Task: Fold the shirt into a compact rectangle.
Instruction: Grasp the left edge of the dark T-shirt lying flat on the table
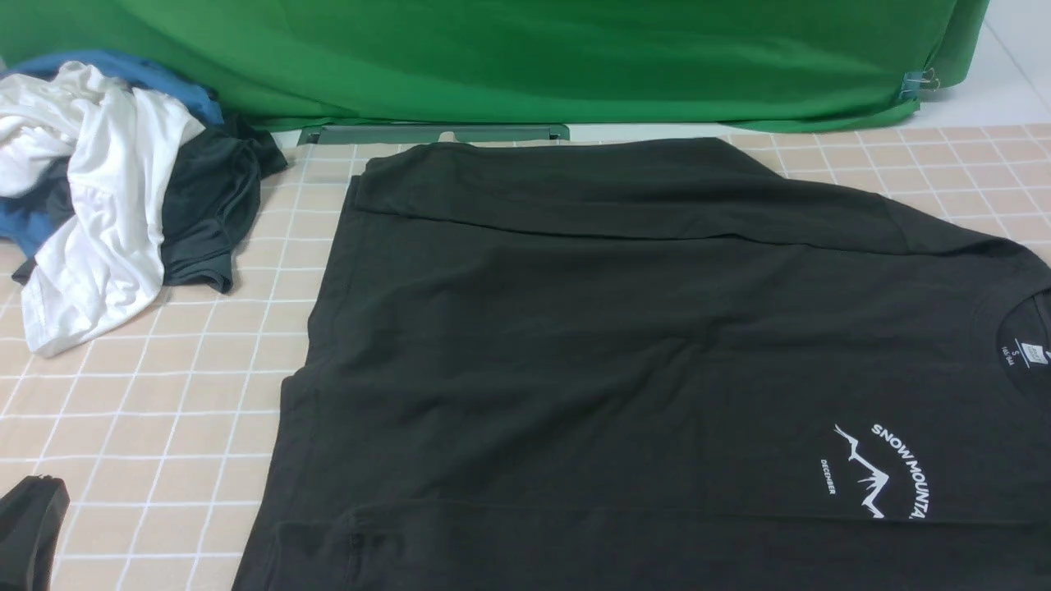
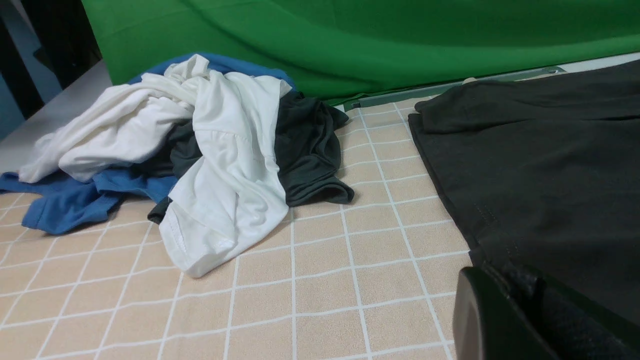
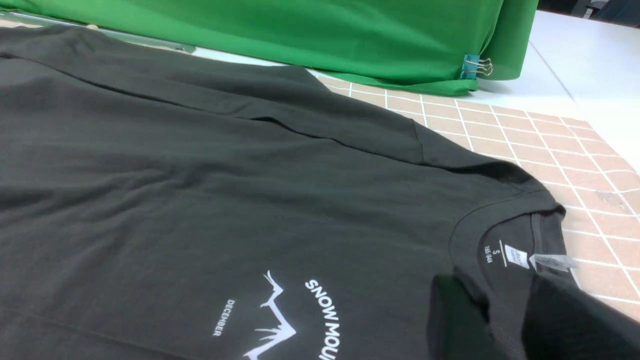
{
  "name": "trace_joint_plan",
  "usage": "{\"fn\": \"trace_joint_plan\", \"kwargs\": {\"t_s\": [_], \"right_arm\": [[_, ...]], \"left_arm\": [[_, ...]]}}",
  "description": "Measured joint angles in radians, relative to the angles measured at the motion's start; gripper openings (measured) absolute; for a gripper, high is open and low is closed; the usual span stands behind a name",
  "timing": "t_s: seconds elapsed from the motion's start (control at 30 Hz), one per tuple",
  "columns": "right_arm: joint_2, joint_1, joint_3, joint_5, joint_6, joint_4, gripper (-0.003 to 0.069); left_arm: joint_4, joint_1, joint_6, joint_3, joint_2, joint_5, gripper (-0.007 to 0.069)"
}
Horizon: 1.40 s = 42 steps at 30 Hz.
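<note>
The black shirt (image 1: pixel 624 345) lies spread on the checked table, chest up, with its white mountain print (image 1: pixel 878 476) and neck label (image 3: pixel 515 255) toward the right. Its far edge and sleeve are folded inward (image 1: pixel 624 193). My left gripper (image 1: pixel 33 509) sits low at the near left, off the shirt; in the left wrist view the left gripper (image 2: pixel 505 285) is shut with nothing in it, just short of the shirt's hem (image 2: pixel 480 220). My right gripper (image 3: pixel 500 300) is out of the front view; its two fingers stand apart over the collar (image 3: pixel 500 215), with flat fabric between them.
A heap of clothes lies at the far left: a white shirt (image 1: pixel 107 205), a blue one (image 2: pixel 65 205) and a dark teal-grey garment (image 1: pixel 213 213). A green backdrop (image 1: pixel 525 57) hangs along the far edge, held by a binder clip (image 1: pixel 920 82). Bare checked table (image 1: pixel 164 410) shows left of the shirt.
</note>
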Motion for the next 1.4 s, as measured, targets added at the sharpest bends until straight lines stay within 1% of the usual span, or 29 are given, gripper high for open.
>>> {"fn": "trace_joint_plan", "kwargs": {"t_s": [0.7,0.8,0.9,0.93,0.97,1.0,1.03,1.13,1.2,1.23,1.27,1.3,1.33,1.4], "right_arm": [[0.0,0.0,0.0,0.0,0.001,0.0,0.0247],[0.0,0.0,0.0,0.0,0.001,0.0,0.0247],[0.0,0.0,0.0,0.0,0.001,0.0,0.0247],[0.0,0.0,0.0,0.0,0.001,0.0,0.0247],[0.0,0.0,0.0,0.0,0.001,0.0,0.0247],[0.0,0.0,0.0,0.0,0.001,0.0,0.0247],[0.0,0.0,0.0,-0.001,0.0,0.0,0.0247],[0.0,0.0,0.0,-0.015,0.0,0.0,0.0247],[0.0,0.0,0.0,-0.021,0.0,0.0,0.0247],[0.0,0.0,0.0,-0.035,0.003,0.006,0.0247],[0.0,0.0,0.0,-0.051,0.013,0.015,0.0247],[0.0,0.0,0.0,-0.082,0.043,0.051,0.0247],[0.0,0.0,0.0,-0.129,0.083,0.101,0.0247],[0.0,0.0,0.0,-0.193,0.166,0.151,0.0247]], "left_arm": [[0.0,0.0,0.0,0.0,0.0,-0.002,0.0022],[-0.067,0.0,-0.001,0.0,0.0,-0.056,0.0022],[-0.248,0.0,-0.023,0.0,0.0,-0.208,0.0022],[-0.28,0.0,-0.028,0.0,0.0,-0.239,0.0022],[-0.34,0.0,-0.043,0.0,0.0,-0.289,0.0022],[-0.347,0.0,-0.05,0.0,0.0,-0.32,0.0022],[-0.386,0.0,-0.095,0.0,0.0,-0.397,0.0022],[-0.412,0.0,-0.225,0.0,0.0,-0.523,0.0022],[-0.409,0.0,-0.328,0.0,0.0,-0.608,0.0022],[-0.389,0.001,-0.41,0.0,0.0,-0.677,0.0022],[-0.375,0.001,-0.449,-0.001,0.0,-0.707,0.0022],[-0.342,0.001,-0.523,-0.023,0.001,-0.73,0.0022],[-0.314,0.001,-0.563,-0.051,0.009,-0.717,0.0022],[-0.265,0.001,-0.604,-0.152,0.047,-0.623,0.0022]]}}
